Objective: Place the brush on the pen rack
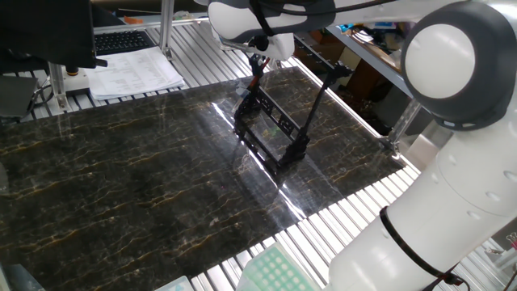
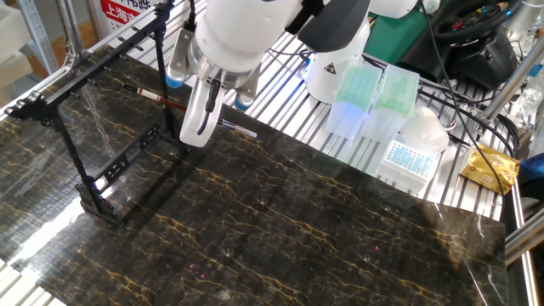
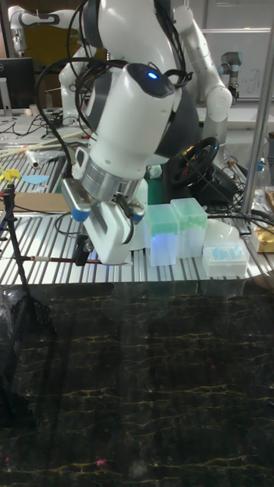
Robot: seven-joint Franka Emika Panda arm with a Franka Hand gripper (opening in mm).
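One big risk first: I'm holding the thin pencil-like brush, dark shaft w/ reddish-brown section [image 2: 174,102], clenched between the fingers of the white two-finger gripper [image 2: 202,110] up beside the black open-frame pen rack of thin bars [image 2: 102,136], w/ the grip near the middle of the stick. Brush sits roughly level, its far end poking toward the rack's bars; in the tall fixed view the brush [image 3: 57,261] reaches toward the rack bar [image 3: 15,228] at frame edge, but I can't tell if it's touching or resting yet.

Largest to smallest, as I judge it:

1. Rack tip/shift. It's light, thin-barred, standing on slick dark marble-look tabletop [image 2: 297,221]. If I push the stick sideways into an upright, whole frame prob slides or topples.
2. Missed peg. One peg on the top bar needs to catch the loop at the brush's end; if it doesn't, letting go = brush pivots and drops thru the open frame onto table.
3. Finger snag. Gripper pads are wide vs. the bars; from one fixed view the gripper [image 1: 257,63] is right over the rack [image 1: 275,129] top, so a jaw could hook a bar on retreat.
4. Roll-off. Round shaft, short pegs; release too high and it may bounce or roll out.
5. Depth misread on my side: glare on the table and arm body block the contact pt.
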